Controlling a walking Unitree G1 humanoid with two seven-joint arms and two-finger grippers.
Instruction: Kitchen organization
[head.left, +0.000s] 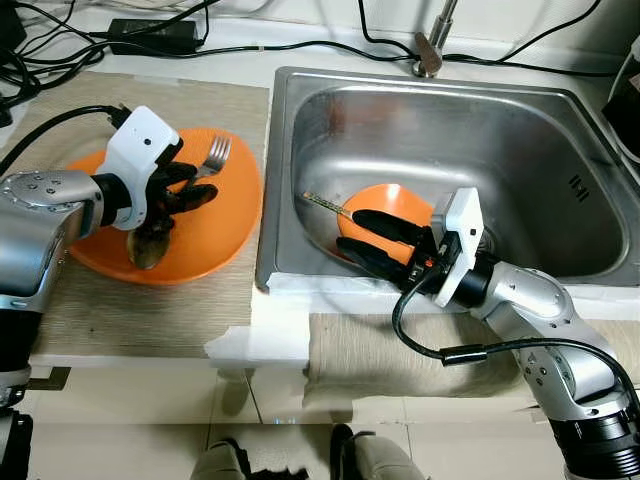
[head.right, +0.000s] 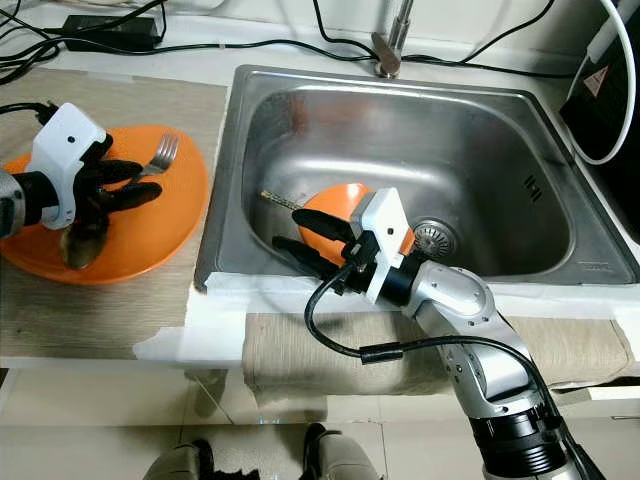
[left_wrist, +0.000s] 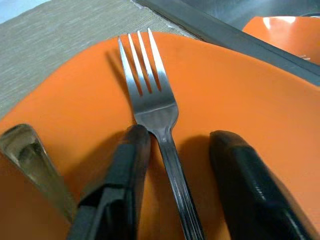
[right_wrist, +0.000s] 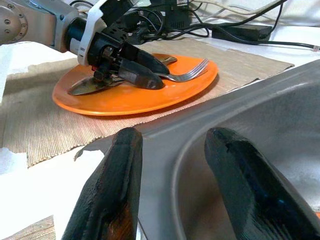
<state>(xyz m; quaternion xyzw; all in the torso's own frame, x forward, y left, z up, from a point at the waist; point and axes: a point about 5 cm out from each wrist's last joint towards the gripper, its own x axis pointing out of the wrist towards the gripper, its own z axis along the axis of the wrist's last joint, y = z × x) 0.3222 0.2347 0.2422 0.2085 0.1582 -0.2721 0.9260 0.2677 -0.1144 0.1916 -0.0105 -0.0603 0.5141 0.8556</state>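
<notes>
Resting on one plate, one fork, one spoon

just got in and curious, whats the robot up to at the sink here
The left gripper is over the orange plate on the counter mat, its open fingers either side of the fork handle; a spoon lies on the plate too. The right gripper reaches open-fingered into the steel sink over a second orange dish.
</notes>
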